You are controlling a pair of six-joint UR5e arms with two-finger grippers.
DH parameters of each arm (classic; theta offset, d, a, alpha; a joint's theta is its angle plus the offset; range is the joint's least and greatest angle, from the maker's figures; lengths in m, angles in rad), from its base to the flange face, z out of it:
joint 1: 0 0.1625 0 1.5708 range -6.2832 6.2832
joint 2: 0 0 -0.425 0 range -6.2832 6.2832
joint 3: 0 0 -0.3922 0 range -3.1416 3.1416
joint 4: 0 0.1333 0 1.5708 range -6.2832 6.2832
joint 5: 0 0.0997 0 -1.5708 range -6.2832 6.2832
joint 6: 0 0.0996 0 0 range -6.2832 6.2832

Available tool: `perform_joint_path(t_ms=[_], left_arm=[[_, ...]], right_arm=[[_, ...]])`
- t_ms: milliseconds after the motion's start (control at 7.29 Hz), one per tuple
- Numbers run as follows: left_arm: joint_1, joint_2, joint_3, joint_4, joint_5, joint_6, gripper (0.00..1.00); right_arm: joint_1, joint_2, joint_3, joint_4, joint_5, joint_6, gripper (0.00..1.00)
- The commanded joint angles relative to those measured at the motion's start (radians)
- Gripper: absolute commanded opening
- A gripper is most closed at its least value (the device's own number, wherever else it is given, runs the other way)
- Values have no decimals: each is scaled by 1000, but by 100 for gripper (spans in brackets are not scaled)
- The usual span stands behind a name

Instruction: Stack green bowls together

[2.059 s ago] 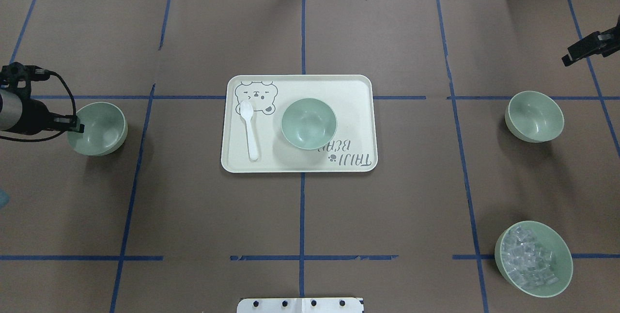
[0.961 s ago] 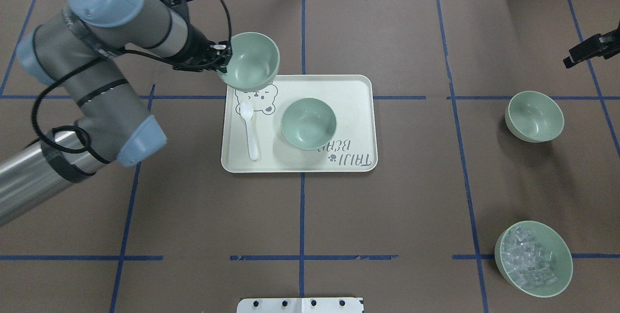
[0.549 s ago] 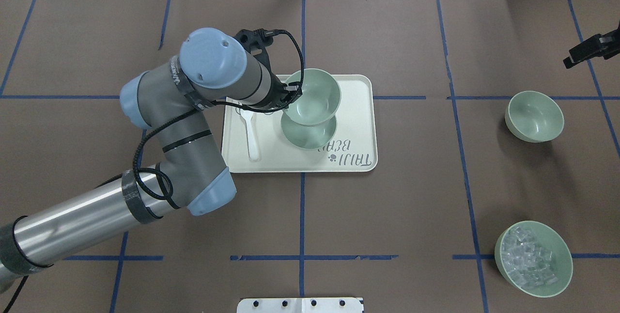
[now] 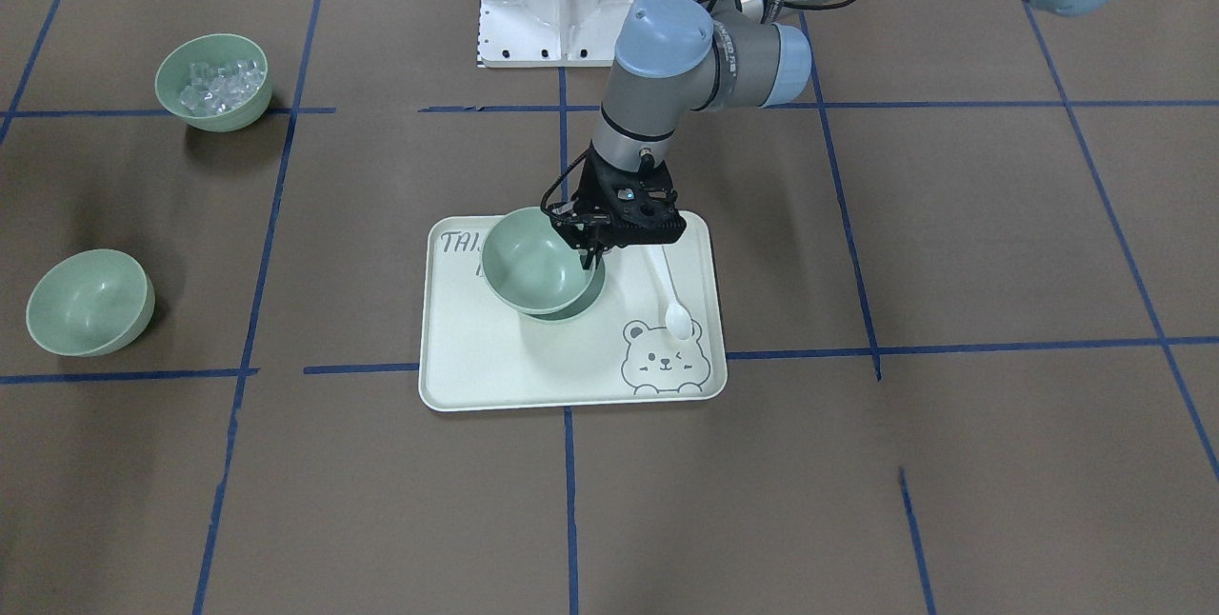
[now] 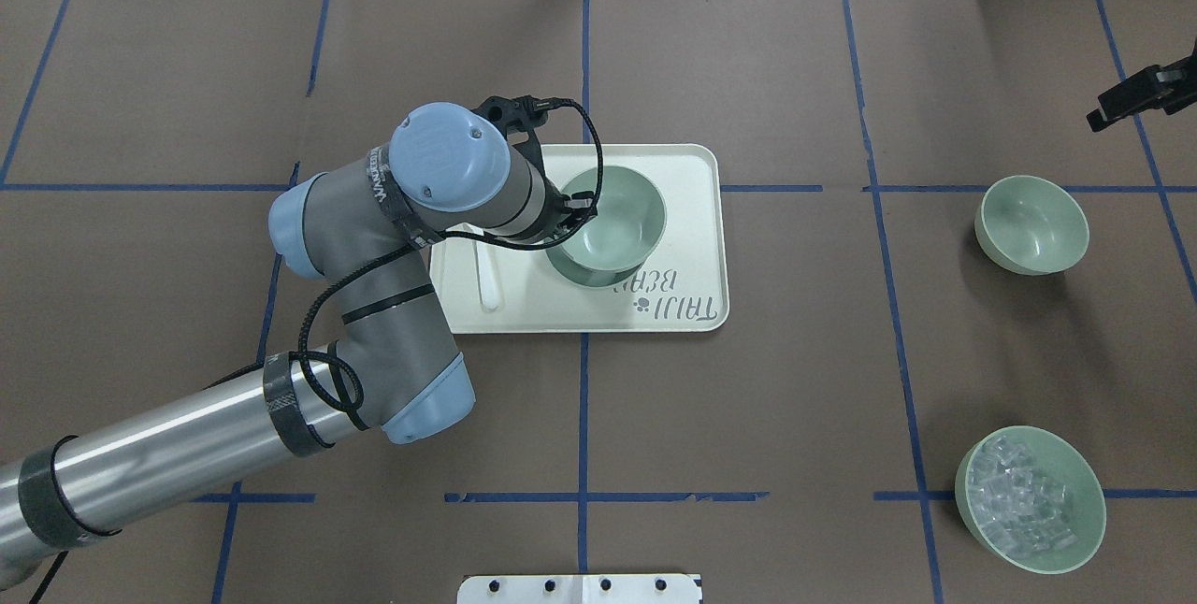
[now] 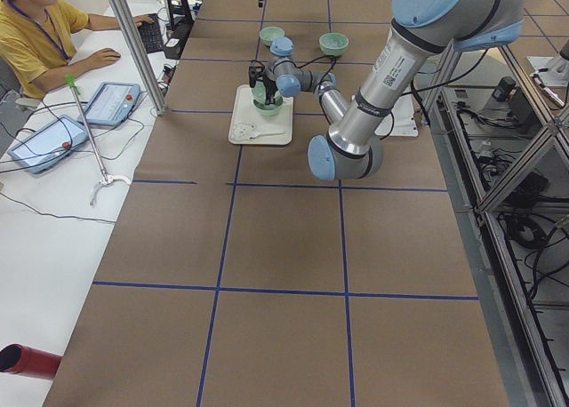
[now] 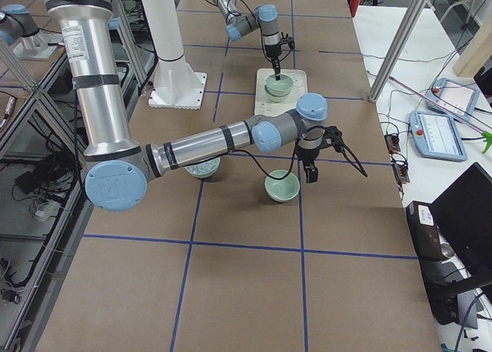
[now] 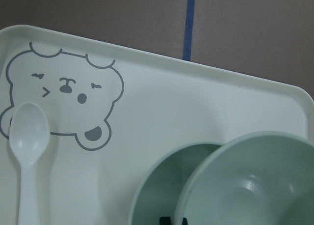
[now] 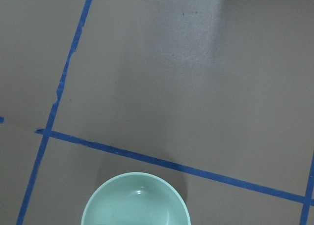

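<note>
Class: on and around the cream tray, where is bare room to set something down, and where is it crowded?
Bare: the tray strip between the held bowl and the rim on the robot's right; the table paper between tray and the lone empty bowl. Crowded: the tray's other half, with left gripper, lower bowl and spoon close.

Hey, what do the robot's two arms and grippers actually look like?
The left arm and right arm are silver tubes with grey joints and pale blue round caps, banded in black tape, with black cables looped outside. The left gripper and right gripper are small and black.
</note>
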Motion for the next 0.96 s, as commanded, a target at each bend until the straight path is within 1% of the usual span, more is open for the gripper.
perform_joint_path(t_ms=[0,275,412,549,686,824], left_arm=[[1,2,9,0,-1,6,0],[1,5,9,2,1,7,0],[1,11,9,2,1,7,10],[1,11,9,2,1,7,24],[1,11,9,2,1,9,33],[1,11,9,2,2,9,45]], right_arm=[[0,0,0,0,0,0,100],[0,0,0,0,0,0,100],[0,0,0,0,0,0,100],[0,0,0,0,0,0,100],[0,0,0,0,0,0,100],[0,0,0,0,0,0,100]])
